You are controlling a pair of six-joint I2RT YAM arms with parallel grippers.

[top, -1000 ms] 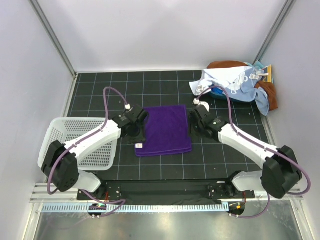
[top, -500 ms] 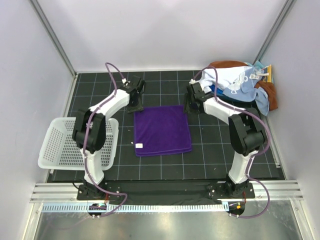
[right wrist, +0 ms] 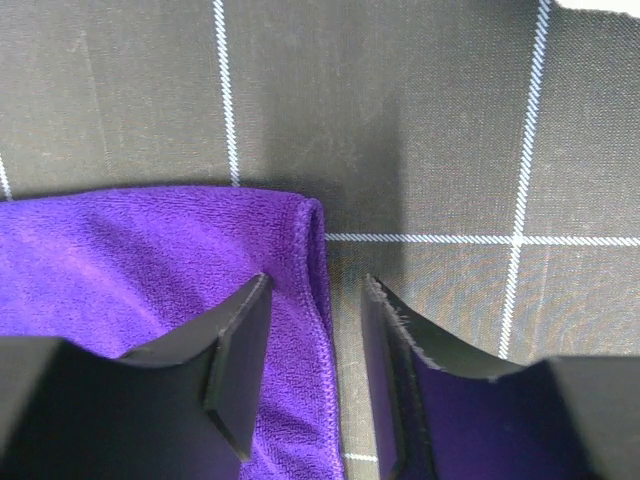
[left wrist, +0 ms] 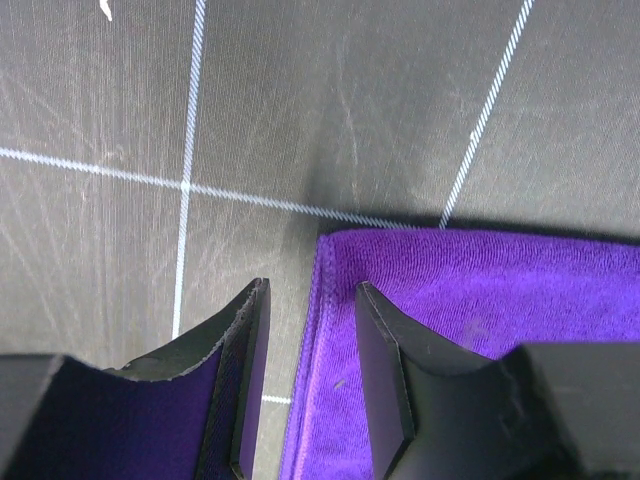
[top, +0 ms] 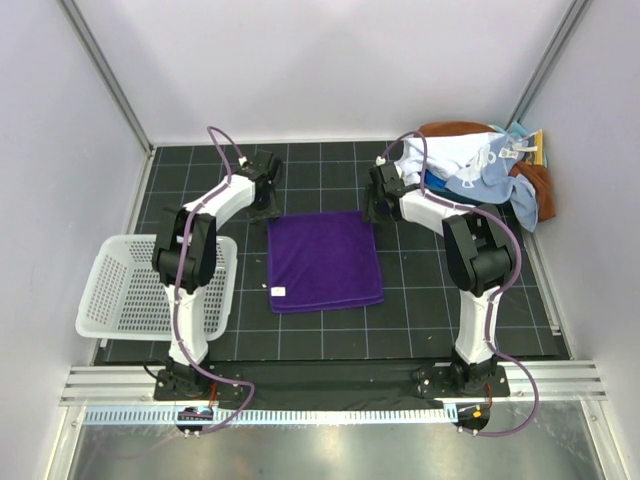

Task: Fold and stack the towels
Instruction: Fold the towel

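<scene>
**A:** Top external view first: where is the purple towel [top: 324,260]?

**B:** It lies flat on the black gridded mat [top: 420,320]. Its two far corners are right at the fingers, the left gripper [top: 267,208] at one and the right gripper [top: 374,208] at the other. The rest spreads back from the fingers toward the arm bases.

**A:** Can the grip be seen from up there?

**B:** No, the wrists hide the fingertips.

**A:** Any writing?

**B:** A small white tag [top: 279,291] sits on the towel's near corner on the left gripper's side, well apart from the fingers. It is too small to read. Outward beyond the right fingers is a heap, a light blue towel [top: 470,170] over a rust-brown towel [top: 452,129]. Its labels are unreadable, and a colourful item [top: 528,140] is mostly buried. Behind the left fingers, that arm partly covers a white slotted basket [top: 130,290].

**A:** Left wrist?

**B:** The fingers [left wrist: 240,380] stand apart and clamp nothing. The towel's side hem runs between them, with one finger over bare mat and the other over purple pile. The corner lies just ahead of the tips. I cannot tell whether the tips touch down, and the frame cuts the cloth off.

**A:** Right wrist?

**B:** It is mirrored. The fingers [right wrist: 240,360] are released and straddle the other side hem, with the corner just past the tips. A white sliver [right wrist: 600,5] at the frame's top corner is cut off and unidentifiable.
</scene>
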